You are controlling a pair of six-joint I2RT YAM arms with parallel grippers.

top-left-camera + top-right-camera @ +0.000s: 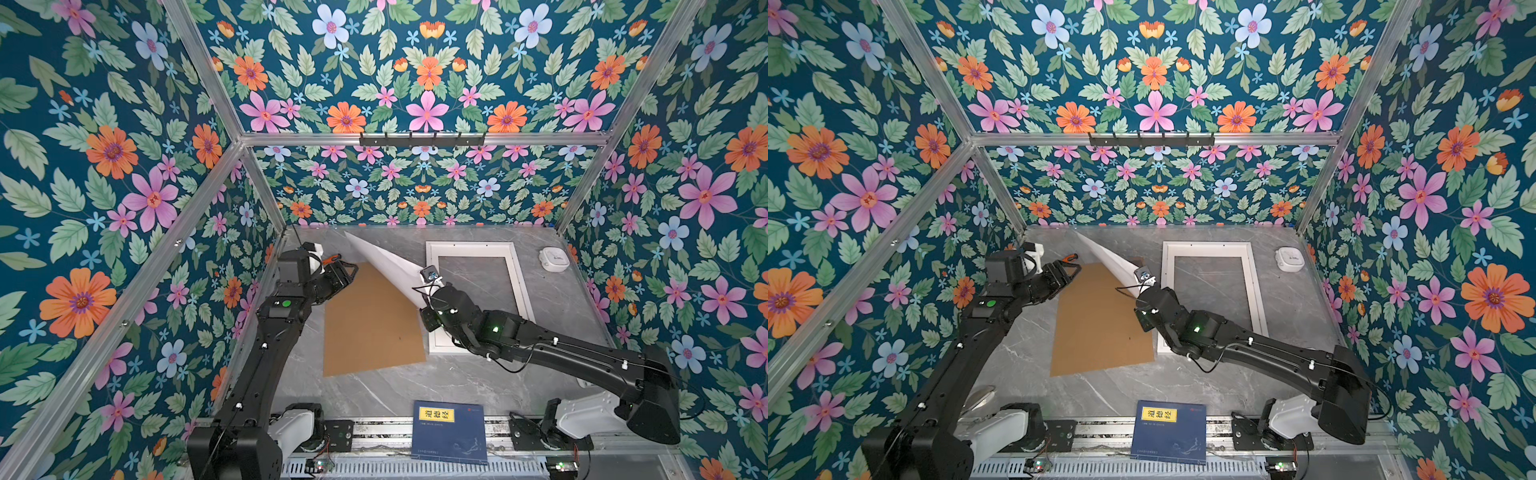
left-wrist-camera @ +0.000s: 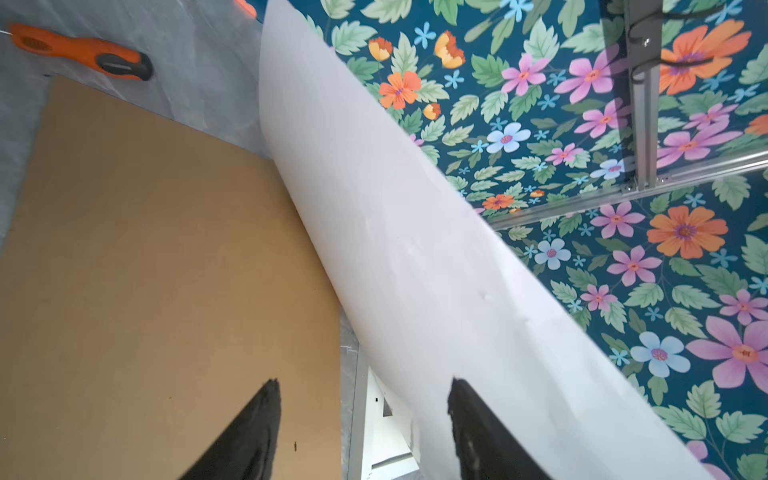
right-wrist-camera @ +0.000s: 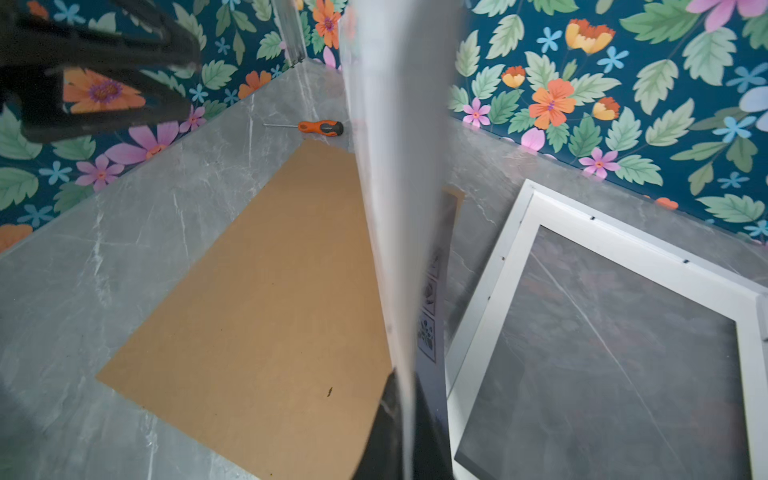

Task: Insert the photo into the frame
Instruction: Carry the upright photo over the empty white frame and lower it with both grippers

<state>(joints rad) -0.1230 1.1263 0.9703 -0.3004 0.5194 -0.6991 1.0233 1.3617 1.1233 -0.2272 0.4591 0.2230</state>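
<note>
In both top views we see the photo (image 1: 386, 262) standing on edge, white back curling, between the brown backing board (image 1: 370, 324) and the white moulded frame (image 1: 469, 247), which lies right of the middle of the marbled worktop (image 1: 457, 382). In the left wrist view, the left gripper (image 2: 363, 380) gapes empty beside that sheet. In the right wrist view, the right gripper (image 3: 405, 386) pinches the photo's edge; an orange-handled screwdriver (image 3: 322, 127) lies beyond the board.
</note>
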